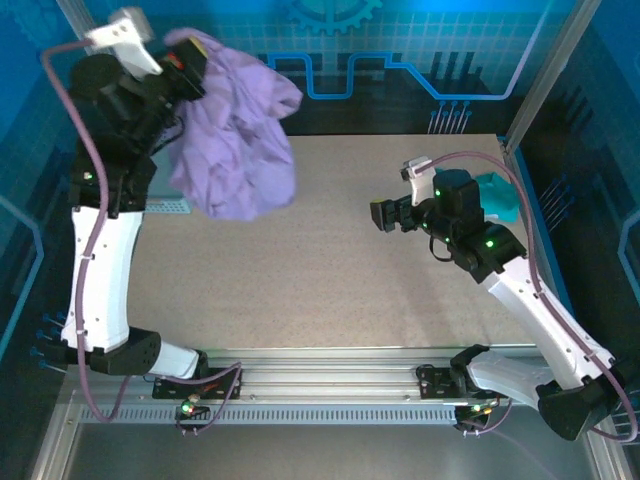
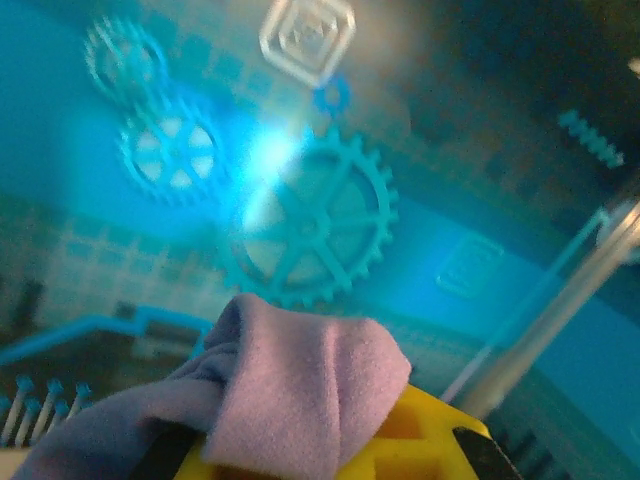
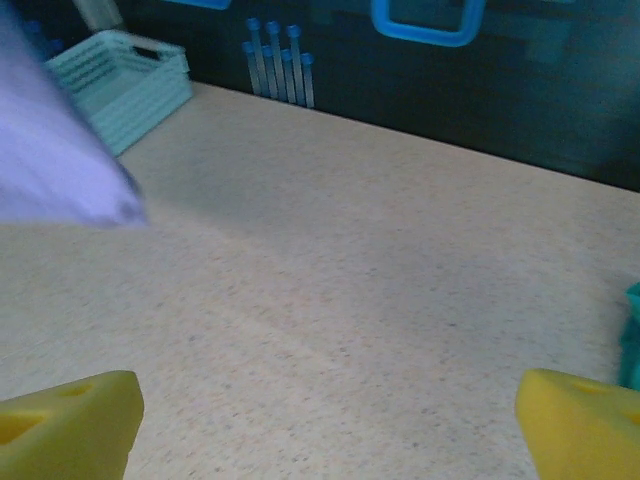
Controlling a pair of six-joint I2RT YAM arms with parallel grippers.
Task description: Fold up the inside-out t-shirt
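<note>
Speckled beige surface (image 1: 330, 280) carries no fold yet: left fingers (image 2: 440, 425) at ten o'clock pinch the inside-out t-shirt (image 1: 240, 140), hanging bunched above it, right fingers (image 3: 65, 425) stand spread at three o'clock, so I judge nothing folded, everything left.

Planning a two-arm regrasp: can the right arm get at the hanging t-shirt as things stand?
Probably yes. The right gripper is open and faces the t-shirt across bare table, nothing between them. The t-shirt hangs bunched from the left gripper at far left, so it may be a long stretch.
</note>
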